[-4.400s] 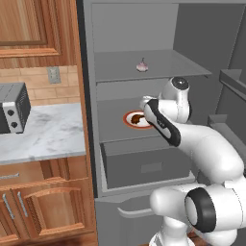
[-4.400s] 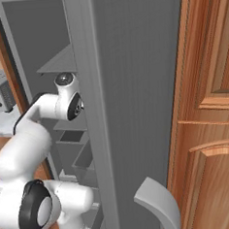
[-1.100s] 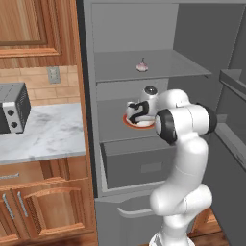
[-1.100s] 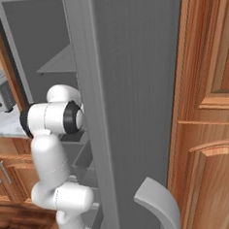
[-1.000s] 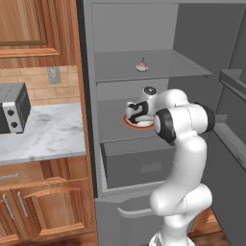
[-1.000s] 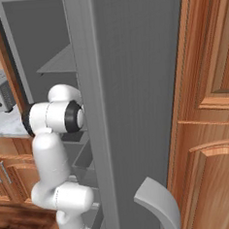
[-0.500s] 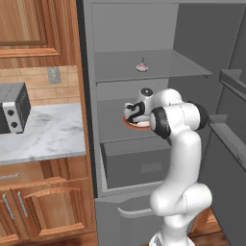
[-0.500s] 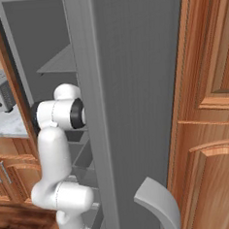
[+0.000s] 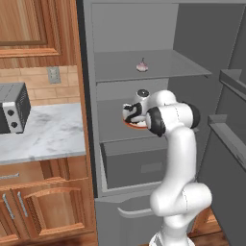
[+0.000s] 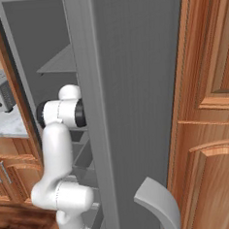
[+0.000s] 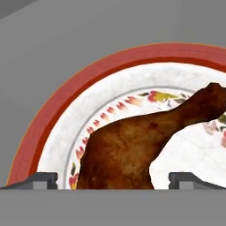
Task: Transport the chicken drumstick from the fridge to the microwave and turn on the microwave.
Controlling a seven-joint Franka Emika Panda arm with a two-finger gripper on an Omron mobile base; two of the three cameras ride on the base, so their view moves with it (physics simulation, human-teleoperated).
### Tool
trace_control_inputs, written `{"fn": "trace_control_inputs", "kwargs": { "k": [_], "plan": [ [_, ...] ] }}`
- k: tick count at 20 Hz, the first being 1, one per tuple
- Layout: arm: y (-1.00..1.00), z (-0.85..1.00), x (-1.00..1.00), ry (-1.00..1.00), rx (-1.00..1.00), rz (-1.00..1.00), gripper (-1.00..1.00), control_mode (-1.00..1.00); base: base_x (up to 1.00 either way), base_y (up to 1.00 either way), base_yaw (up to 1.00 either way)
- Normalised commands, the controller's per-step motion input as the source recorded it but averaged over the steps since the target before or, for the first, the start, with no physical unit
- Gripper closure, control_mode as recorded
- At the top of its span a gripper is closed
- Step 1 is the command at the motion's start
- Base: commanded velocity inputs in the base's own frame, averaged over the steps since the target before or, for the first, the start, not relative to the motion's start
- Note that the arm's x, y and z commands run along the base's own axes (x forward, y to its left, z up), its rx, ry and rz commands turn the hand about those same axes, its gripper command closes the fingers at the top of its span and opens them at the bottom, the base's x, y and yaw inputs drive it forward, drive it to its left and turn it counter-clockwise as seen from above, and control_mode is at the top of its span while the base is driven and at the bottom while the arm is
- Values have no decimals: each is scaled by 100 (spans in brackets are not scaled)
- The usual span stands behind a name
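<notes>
With the jaws spread wide, your gripper [image 11: 113, 178] hangs right over the chicken drumstick [image 11: 141, 145], one dark tip showing on each side of the meaty end, and nothing is held yet. Look at the hand view: the drumstick lies glossy and brown on a white plate [image 11: 70, 119] with a broad red rim and a flowered band, its thick end between your fingertips [image 11: 42, 178], its bone end running off to the right. The plate sits on a plain grey shelf inside the fridge [image 9: 192, 43].

Pull back to the left base view and you see the arm bent in at the middle shelf, the gripper [image 9: 132, 114] just above that plate [image 9: 138, 126]. One shelf up there is a small pale garlic bulb [image 9: 141, 66], well apart from your work. Out to the left, on the marble surface [image 9: 43, 137], stands a small grey toaster oven [image 9: 12, 108]; that is not your target.

So where are you? Early, I'd say. The fridge is open and you are lined up, but the grasp is not yet made. Still to come: close on the drumstick, lift it out, carry it to the microwave, start it.
</notes>
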Motion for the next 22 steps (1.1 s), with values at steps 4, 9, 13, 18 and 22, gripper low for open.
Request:
{"fn": "trace_control_inputs", "kwargs": {
  "k": [4, 9, 13, 18, 22],
  "plan": [
    [1, -19, 23, 3, 0, -1, -100, -100, 0, 0, 0],
    [2, -30, 12, 4, 0, 0, -100, -100, 0, 0, 0],
    [0, -57, 1, 0, 0, 0, 100, -100, 0, 0, 0],
    [0, -12, 0, 0, 0, 0, 100, -100, 0, 0, 0],
    [0, 0, 0, 0, 0, 0, 100, -100, 0, 0, 0]
  ]
}}
